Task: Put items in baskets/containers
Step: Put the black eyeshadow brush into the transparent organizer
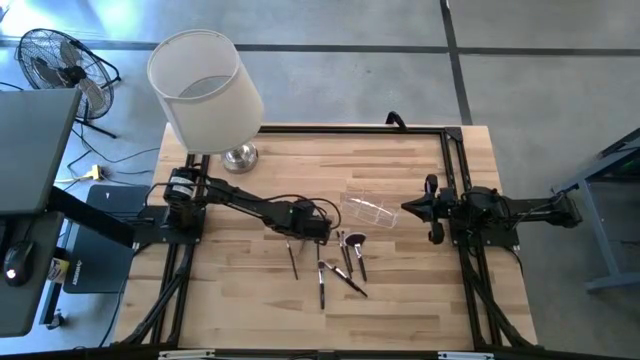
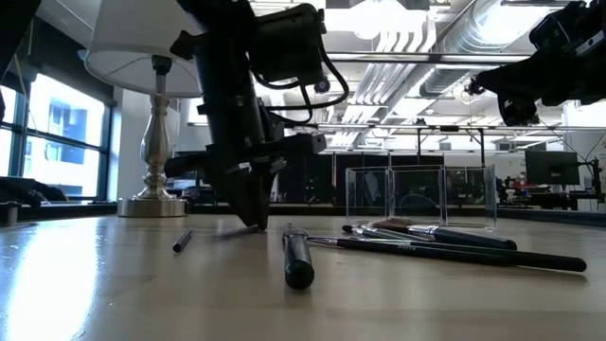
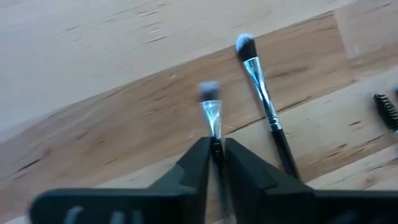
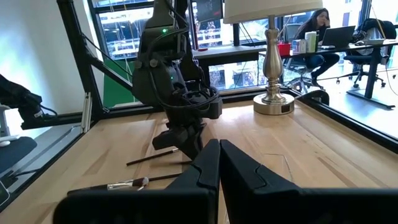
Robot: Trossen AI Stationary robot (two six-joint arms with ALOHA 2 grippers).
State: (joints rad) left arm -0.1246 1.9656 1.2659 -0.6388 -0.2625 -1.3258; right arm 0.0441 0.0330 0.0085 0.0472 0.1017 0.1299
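My left gripper [image 1: 318,232] points down at the table left of the clear plastic box [image 1: 368,209], shut on a slim makeup brush [image 3: 211,112] with a silver ferrule and a small pale tip. A second brush [image 3: 264,99] lies beside it, and a spoolie head [image 3: 385,111] shows farther off. Several more dark-handled brushes [image 1: 345,262] lie flat on the wood near the table's front edge. The box [image 2: 421,197] stands upright on the table behind them. My right gripper [image 1: 412,208] is shut and hovers off the table at the box's right end. My left gripper pinches the brush between its two fingers on the dark handle just behind the ferrule [image 3: 215,143]. The fingers come from above, pointing down, with their tips [image 2: 256,224] at the tabletop. The brush runs out past the fingertips; whether it is lifted clear I cannot tell.
A table lamp with a big white shade [image 1: 205,90] and silver base [image 1: 240,157] stands at the far left corner. One brush [image 2: 183,242] lies left of my left gripper and another [image 2: 297,258] just right of it. A black frame rail [image 1: 455,170] borders the table.
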